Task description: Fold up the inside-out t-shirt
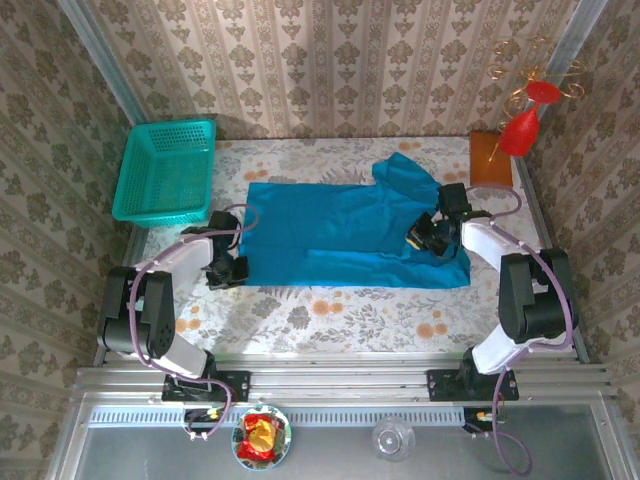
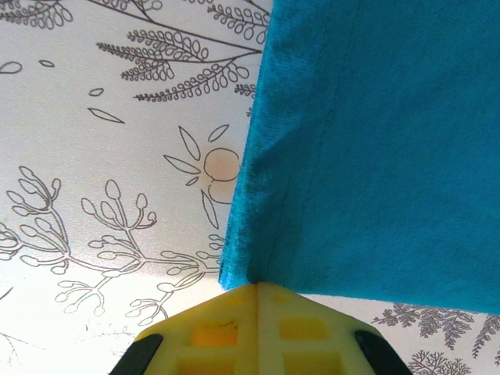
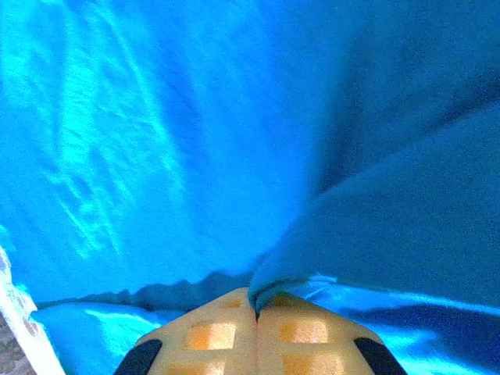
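While the shirt (image 1: 350, 235) lies spread flat across the middle of the desk (image 1: 330, 310), long side running left to right, my left hand (image 1: 232, 270) sits at its near-left corner. Left wrist view: tips pressed together, pinching the hemmed corner, floral desk surface beside it. Right hand (image 1: 425, 238) is over the shirt's right part, near the bunched cloth at the far-right end. Right wrist view: tips closed, pinching a raised fold. Basket (image 1: 165, 170) at far-left corner, apart from shirt.
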